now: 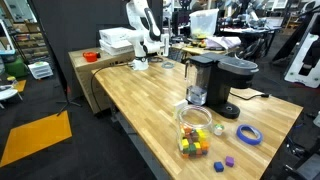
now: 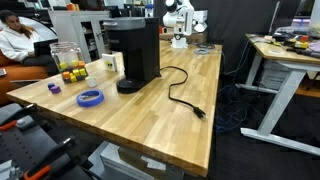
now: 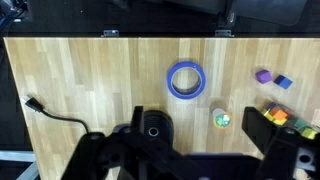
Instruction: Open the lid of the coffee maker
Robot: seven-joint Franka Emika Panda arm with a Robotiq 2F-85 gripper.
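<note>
The hand [image 3: 195, 145] is hanging low, close to the coffee maker [image 1: 215, 82]. From the wrist, its two dark fingers are framing the lower edge of the view, spread wide with nothing between them, so it is carrying nothing.

The coffee maker is sitting toward one end of the tabletop, near the jar of coloured blocks [image 1: 195, 130] and the blue tape roll [image 1: 248, 133], with its power cord [image 2: 182, 95] trailing over bare wood. The lid [image 1: 238, 68] is capping the rounded head, which is overhanging sideways from the tall column, so the long axis of the head is running from column to free front. In the wrist view the machine is showing low and somewhat left of centre, below the camera.

Judging from this, the hand is needing to rise to reach the lid. The hinge is not showing, but it is likely lying on the column side, so the free front lip is looking like the better place to lift.
</note>
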